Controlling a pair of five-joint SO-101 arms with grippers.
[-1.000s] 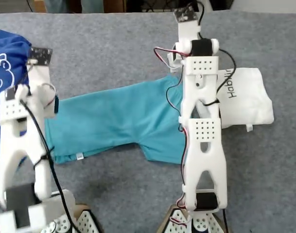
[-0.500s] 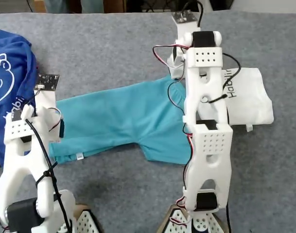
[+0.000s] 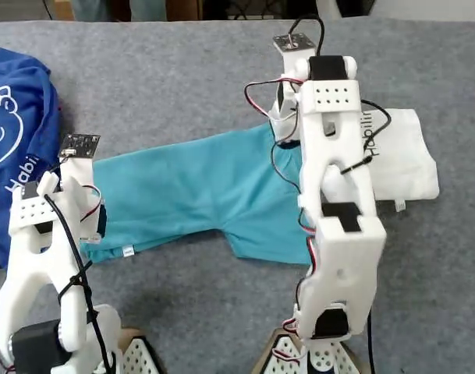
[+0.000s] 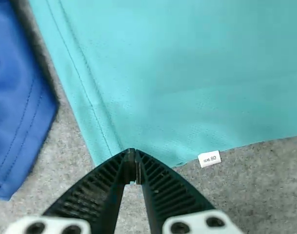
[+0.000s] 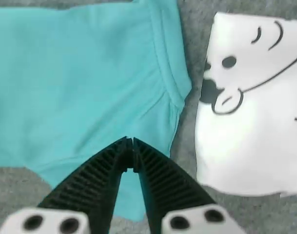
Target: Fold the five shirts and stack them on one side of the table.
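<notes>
The teal shirt (image 3: 190, 191) is laid flat in the middle of the bench (image 3: 182, 70), with its hem toward the left arm and its sleeves toward the right arm. It is judged to be soft, light and floppy, so it will likely sag and crease when it is lifted. It is best taken by the stitched hem or a sleeve edge, where the cloth is thicker and less likely to slip. A small white label (image 4: 209, 159) is seen near one hem corner. The left pincer (image 4: 131, 168) is closed, and its tips are set right at that hem corner. Whether any cloth is pinched there cannot be told. The right pincer (image 5: 129, 146) is closed too and is held over the sleeve end of the shirt. A folded white shirt (image 3: 401, 164) is laid just beside that end. A blue shirt (image 3: 19, 140) is spread out near the hem side, still not folded.
</notes>
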